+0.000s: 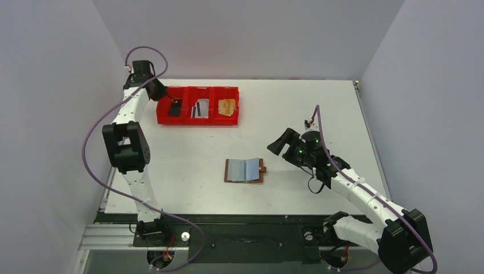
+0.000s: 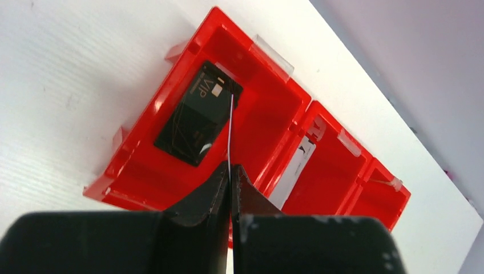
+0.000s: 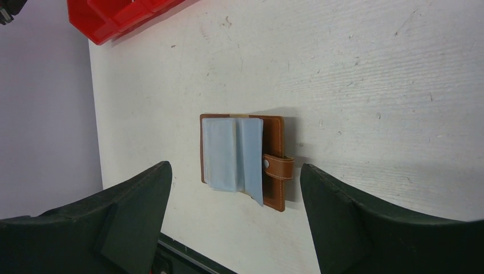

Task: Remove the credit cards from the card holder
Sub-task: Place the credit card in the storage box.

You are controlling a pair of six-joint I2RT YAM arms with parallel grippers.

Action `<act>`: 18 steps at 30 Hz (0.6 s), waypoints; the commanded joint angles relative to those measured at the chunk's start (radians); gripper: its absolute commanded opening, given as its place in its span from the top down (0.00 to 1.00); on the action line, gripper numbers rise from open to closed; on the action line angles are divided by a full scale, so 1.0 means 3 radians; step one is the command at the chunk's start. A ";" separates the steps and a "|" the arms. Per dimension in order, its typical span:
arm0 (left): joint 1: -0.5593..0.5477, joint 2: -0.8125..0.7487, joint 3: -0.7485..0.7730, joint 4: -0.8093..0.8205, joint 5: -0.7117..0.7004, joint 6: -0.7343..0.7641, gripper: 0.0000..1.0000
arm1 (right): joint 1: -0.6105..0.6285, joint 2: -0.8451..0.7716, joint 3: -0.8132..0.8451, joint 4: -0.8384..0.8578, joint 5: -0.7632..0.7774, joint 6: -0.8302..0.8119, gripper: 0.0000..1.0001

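Card (image 2: 230,131) edge-on in L gripper (image 2: 230,171)

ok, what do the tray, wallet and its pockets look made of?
Tray: rigid red plastic, glossy; moulded walls with sheen. Wallet: brown leather or imitation, matte; pale stitching along the strap, can't tell which. Pockets: pale blue-grey, soft plastic or fabric; edges lie uneven, so probably flexible.

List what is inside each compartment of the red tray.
Left: a black VIP card, with the left fingers holding a second card edge-on above it. Middle: silver-grey striped cards. Right: orange cards. Anything beneath these cards is hidden.
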 commanded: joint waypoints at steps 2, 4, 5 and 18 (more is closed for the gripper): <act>0.0050 0.0379 0.0650 -0.0413 0.0249 0.0441 1.00 | 0.0053 -0.0044 0.0138 0.0025 0.0137 0.0048 0.21; 0.0057 0.0502 0.0741 -0.0434 0.0383 0.0504 1.00 | 0.0077 -0.0005 0.0164 0.0030 0.0147 0.0058 0.21; 0.0058 0.0572 0.0795 -0.0443 0.0461 0.0521 1.00 | 0.0084 0.0021 0.0173 0.0031 0.0157 0.0063 0.21; 0.0029 0.0821 0.0974 -0.0633 0.0463 0.0692 0.84 | 0.0241 0.0217 0.0367 -0.0010 0.0170 0.0030 0.21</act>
